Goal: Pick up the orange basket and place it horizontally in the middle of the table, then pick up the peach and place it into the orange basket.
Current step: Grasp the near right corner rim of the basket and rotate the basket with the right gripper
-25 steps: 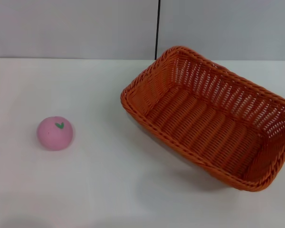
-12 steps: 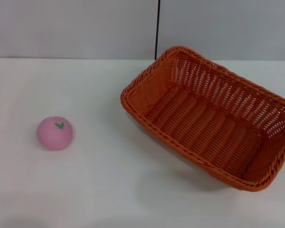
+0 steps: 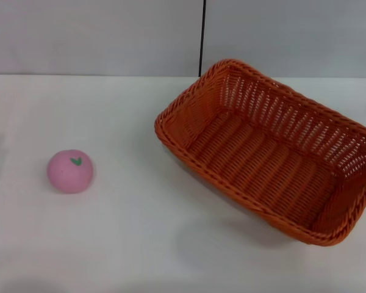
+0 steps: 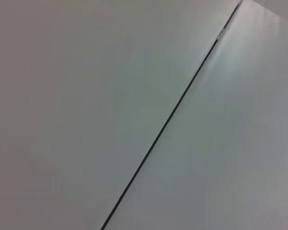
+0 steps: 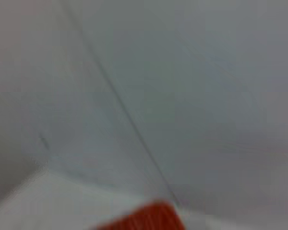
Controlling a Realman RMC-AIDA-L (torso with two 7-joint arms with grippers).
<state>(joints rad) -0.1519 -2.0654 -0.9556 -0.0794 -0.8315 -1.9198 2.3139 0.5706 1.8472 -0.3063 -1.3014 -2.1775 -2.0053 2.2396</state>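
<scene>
The large orange woven basket sits skewed on the white worktop towards its right edge; the small pink round peach rests near the left edge; neither gripper shows

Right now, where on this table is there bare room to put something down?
The table is bare between the peach and the orange basket, along the near edge in front of both, and behind the peach up to the wall. The robot's right side is crowded: the basket, lying askew, fills it.
</scene>
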